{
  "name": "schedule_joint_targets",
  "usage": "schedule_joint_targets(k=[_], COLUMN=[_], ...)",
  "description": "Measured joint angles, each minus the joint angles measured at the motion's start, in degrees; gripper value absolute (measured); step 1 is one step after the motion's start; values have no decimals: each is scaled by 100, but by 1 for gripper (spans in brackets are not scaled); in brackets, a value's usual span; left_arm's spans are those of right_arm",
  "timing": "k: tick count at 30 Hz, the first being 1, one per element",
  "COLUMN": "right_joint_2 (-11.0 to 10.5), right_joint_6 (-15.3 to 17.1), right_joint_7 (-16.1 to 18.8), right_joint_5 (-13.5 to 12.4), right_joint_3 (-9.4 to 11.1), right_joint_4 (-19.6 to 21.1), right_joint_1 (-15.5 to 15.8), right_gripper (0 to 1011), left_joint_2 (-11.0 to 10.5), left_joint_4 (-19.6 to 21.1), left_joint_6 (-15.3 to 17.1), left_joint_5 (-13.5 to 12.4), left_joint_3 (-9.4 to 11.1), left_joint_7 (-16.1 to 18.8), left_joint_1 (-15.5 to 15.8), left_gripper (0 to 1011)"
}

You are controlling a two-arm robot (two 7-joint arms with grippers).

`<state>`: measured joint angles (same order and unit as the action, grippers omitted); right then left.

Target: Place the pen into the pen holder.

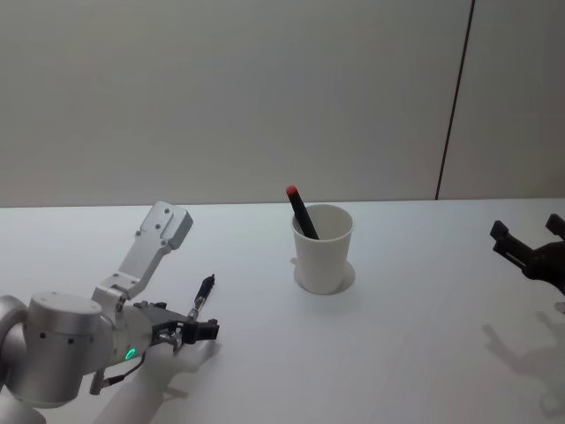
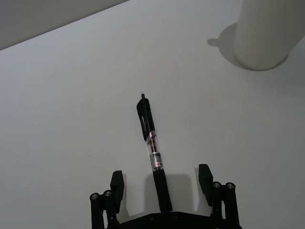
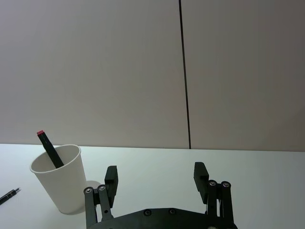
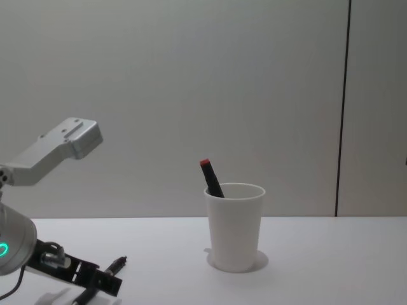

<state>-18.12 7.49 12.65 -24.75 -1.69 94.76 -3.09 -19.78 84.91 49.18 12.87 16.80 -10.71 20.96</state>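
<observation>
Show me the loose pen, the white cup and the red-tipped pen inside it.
black pen (image 2: 155,152), left wrist view, on its clear middle barrel.
white paper cup (image 1: 322,261), head view, on its front wall.
red-tipped pen (image 1: 299,209), head view, on its black shaft above the rim.

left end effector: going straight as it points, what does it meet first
Likely the pen, lying in line between the open fingers of the left end effector; the pen holder sits off to one side.
</observation>
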Motion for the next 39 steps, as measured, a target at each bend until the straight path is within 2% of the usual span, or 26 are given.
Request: schedule_joint_targets(k=[14, 30, 39], right_joint_2=[0, 0, 0], right_joint_6=[0, 0, 0], right_joint_7=[0, 0, 0], right_joint_5=[0, 0, 0], right_joint_3=[0, 0, 0], right_joint_4=[0, 0, 0], right_joint_1=[0, 0, 0], right_gripper=[1002, 1002, 1002], left_joint_2=[45, 83, 96], left_joint_4=[-238, -388, -412], left_joint_6=[-194, -190, -134], left_joint_5=[47, -24, -99], left_joint_3=[-56, -58, -47], left_joint_7=[-32, -184, -211], left_joint_1=[83, 137, 148], left_gripper=[1003, 1000, 810])
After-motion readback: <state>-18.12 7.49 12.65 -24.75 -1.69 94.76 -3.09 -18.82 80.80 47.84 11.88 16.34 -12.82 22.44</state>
